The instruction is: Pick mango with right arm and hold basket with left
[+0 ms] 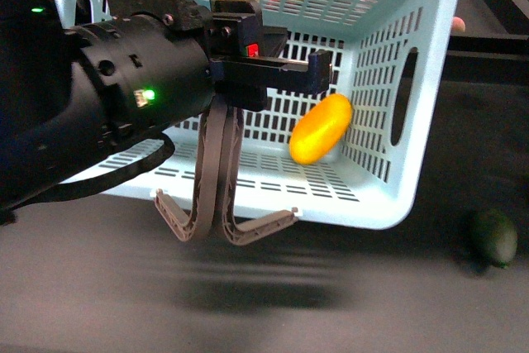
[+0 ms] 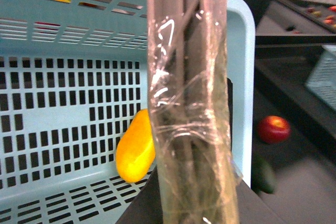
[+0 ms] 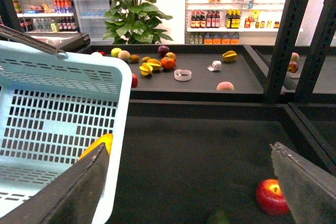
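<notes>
The right fingers (image 3: 92, 184) stand wide apart with nothing between them. The right gripper (image 3: 189, 153) hangs outside the basket (image 1: 438, 6), just beside its wall, above bare desk (image 1: 331, 303).

The left fingers are mostly hidden. The left gripper (image 1: 240, 55) sits squarely on the grey-brown handle (image 1: 216, 179), which runs straight through it and fills the middle of the left wrist view, wrapped in clear film. I judge them clamped narrow on that handle, since the basket hangs tipped from it, with its near edge low by the desk and its open mouth turned towards the robot.

That tilt explains where the mango (image 1: 321, 128) lies. It is inside the basket, settled into the low corner near the right-hand wall, resting against the slotted plastic. From the right wrist it shows only as a yellow patch inside the basket.

With the fruit inside and the right fingers empty, the mango's part of the job looks done, and the left arm's hold is what keeps the basket up.

A dark green fruit (image 1: 494, 237) and a red apple (image 3: 273, 196) lie on the desk, well apart from the basket.
</notes>
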Action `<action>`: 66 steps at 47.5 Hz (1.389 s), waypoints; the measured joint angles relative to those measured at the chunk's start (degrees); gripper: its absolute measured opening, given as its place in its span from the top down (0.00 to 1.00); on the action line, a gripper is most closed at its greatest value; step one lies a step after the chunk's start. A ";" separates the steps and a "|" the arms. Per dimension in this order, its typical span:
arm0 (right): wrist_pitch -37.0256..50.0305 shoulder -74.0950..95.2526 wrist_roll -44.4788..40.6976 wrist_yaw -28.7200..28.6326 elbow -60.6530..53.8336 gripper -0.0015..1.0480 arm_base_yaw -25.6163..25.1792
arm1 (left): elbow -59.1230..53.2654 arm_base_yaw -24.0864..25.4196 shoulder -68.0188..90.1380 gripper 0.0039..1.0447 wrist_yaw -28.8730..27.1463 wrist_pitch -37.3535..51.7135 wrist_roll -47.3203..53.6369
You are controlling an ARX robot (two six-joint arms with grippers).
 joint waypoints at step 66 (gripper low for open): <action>0.00 -0.09 0.02 -0.07 0.00 0.08 0.00 | 36.41 24.15 18.58 0.92 -30.01 -37.24 -70.90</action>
